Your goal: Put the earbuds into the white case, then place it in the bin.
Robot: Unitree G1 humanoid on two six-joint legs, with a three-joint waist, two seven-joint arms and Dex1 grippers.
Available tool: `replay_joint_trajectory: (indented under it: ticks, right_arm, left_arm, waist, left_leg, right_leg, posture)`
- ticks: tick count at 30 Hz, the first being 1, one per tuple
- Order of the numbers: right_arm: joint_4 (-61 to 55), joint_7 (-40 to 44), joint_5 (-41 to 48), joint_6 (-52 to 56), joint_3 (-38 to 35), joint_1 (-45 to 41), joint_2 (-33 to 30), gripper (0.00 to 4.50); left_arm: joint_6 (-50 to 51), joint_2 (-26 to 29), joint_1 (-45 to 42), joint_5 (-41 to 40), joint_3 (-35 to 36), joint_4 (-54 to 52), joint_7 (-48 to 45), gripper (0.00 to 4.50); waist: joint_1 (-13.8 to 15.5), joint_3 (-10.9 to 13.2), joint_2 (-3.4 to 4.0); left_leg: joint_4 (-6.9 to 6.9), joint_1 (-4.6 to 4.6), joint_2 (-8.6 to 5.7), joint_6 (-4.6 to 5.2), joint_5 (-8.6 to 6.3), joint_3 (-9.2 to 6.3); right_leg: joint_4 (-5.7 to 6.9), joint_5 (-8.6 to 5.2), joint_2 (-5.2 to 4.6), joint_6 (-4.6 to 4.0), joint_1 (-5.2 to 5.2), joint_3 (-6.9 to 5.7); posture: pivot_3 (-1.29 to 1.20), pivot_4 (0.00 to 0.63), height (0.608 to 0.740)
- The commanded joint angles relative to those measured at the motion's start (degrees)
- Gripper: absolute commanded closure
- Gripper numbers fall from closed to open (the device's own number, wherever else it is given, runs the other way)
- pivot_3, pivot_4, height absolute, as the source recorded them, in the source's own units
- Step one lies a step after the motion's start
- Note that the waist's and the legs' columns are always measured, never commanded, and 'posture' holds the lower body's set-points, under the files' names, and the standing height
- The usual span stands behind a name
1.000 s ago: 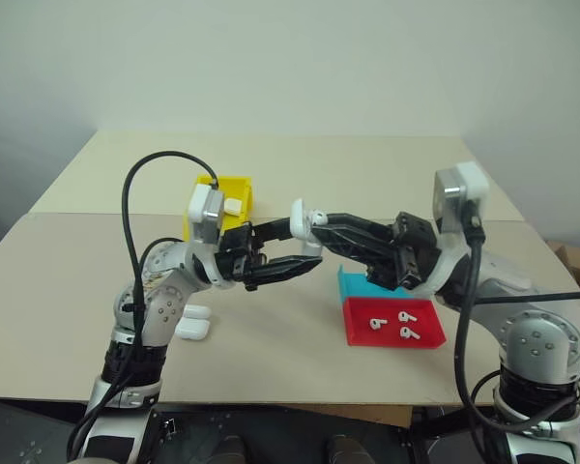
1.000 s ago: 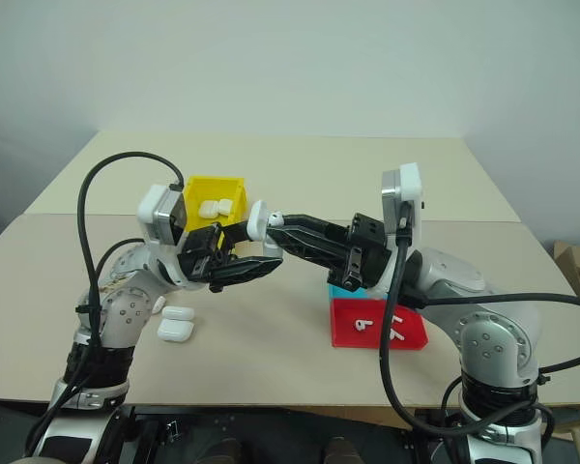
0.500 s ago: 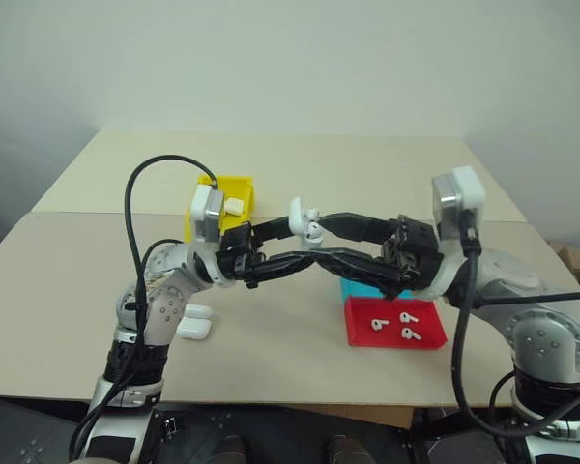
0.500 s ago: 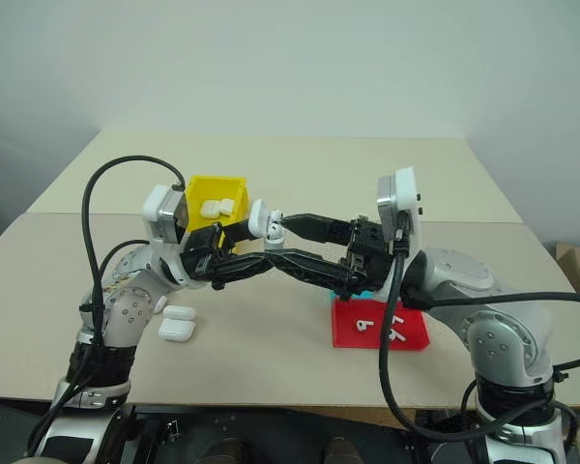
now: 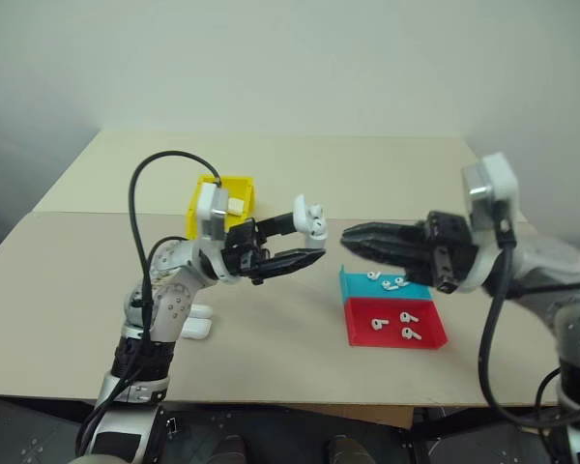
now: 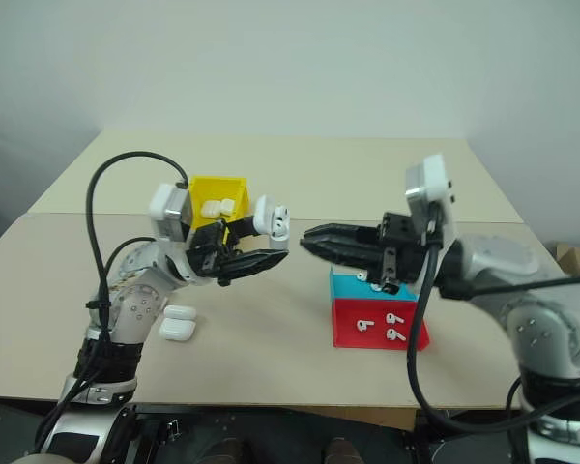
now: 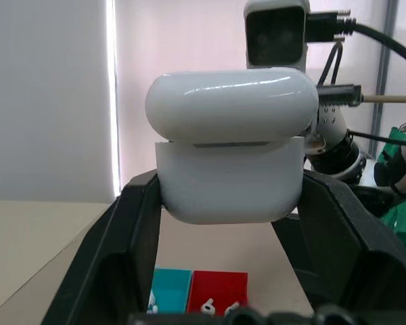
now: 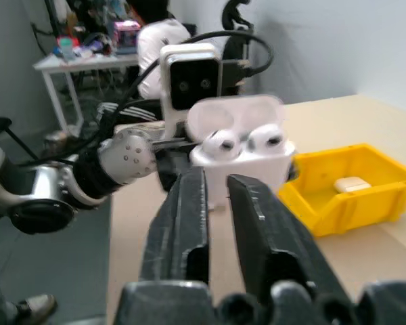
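both earbuds (image 8: 247, 141) seated in white case (image 5: 311, 220) — press lid down with nearly closed, empty right gripper (image 5: 353, 239); left gripper (image 5: 304, 246) clamped on case.

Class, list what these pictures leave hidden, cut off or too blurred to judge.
- Left wrist view: the glossy white earbud case hides its own contents; lid faces the camera.
- Head views: the yellow plastic bin is partly hidden by the left arm.
- Right wrist view: earbuds blurred.
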Motion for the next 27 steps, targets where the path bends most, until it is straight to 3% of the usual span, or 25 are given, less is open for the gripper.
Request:
replay_joint_trajectory:
  ticks: [1,10,14,18,22,27]
  right_arm:
    - [3.54,4.71,-6.26,-0.03,3.51,-6.72,-5.19,4.49]
    - [11.97,13.74,-20.00,2.90,20.09,-28.93,-6.05,4.49]
    - [12.57,18.13,-23.73,3.05,25.65,-33.38,-3.24,4.49]
    - [11.61,22.21,-32.00,-0.07,32.19,-33.69,-4.46,4.49]
    - [13.33,22.46,-35.65,-1.10,31.27,-32.15,-5.10,4.49]
    - [13.07,19.49,-32.42,1.58,21.98,-28.83,-5.26,4.49]
  left_arm:
    - [-3.46,-1.94,-1.67,3.77,-1.90,1.86,1.51,1.75]
    - [-8.94,-5.57,-3.00,11.71,-5.54,6.60,4.13,1.75]
    - [-9.65,-6.35,-3.55,12.40,-5.95,7.22,4.23,1.75]
    - [-9.86,-6.89,-3.12,11.57,-4.74,6.27,5.13,1.75]
    - [-10.41,-6.87,-1.94,10.69,-3.47,4.92,5.54,1.75]
    - [-10.15,-6.57,0.68,8.89,-1.33,1.37,7.31,1.75]
  waist:
    - [0.04,0.00,0.01]
    - [-0.14,0.00,0.04]
    - [0.06,0.00,0.04]
    - [0.27,0.01,0.05]
    - [0.28,0.01,0.05]
    - [0.20,-0.01,0.09]
  left_leg:
    - [0.00,-0.01,-0.01,0.00,0.00,0.01]
    - [-0.04,-0.21,0.00,0.00,0.00,0.07]
    - [-0.02,-0.30,0.00,0.00,0.00,0.06]
    - [0.04,-0.31,0.00,0.00,0.00,0.04]
    - [0.08,-0.35,0.00,0.00,0.00,0.04]
    - [0.11,-0.35,0.01,0.01,-0.01,0.02]
  right_leg:
    - [0.00,0.00,-0.01,0.00,-0.02,0.01]
    - [0.03,0.00,0.00,-0.01,-0.32,0.06]
    - [0.01,0.00,-0.01,-0.01,-0.35,0.04]
    - [0.04,0.00,-0.01,-0.01,-0.34,0.01]
    - [0.04,0.00,-0.01,-0.01,-0.36,0.01]
    - [0.06,0.00,-0.02,-0.01,-0.35,-0.02]
  posture:
    - [0.00,0.150,0.740]
    - [0.00,0.150,0.740]
    - [0.00,0.150,0.740]
    - [0.00,0.150,0.740]
    - [0.00,0.150,0.740]
    - [0.00,0.150,0.740]
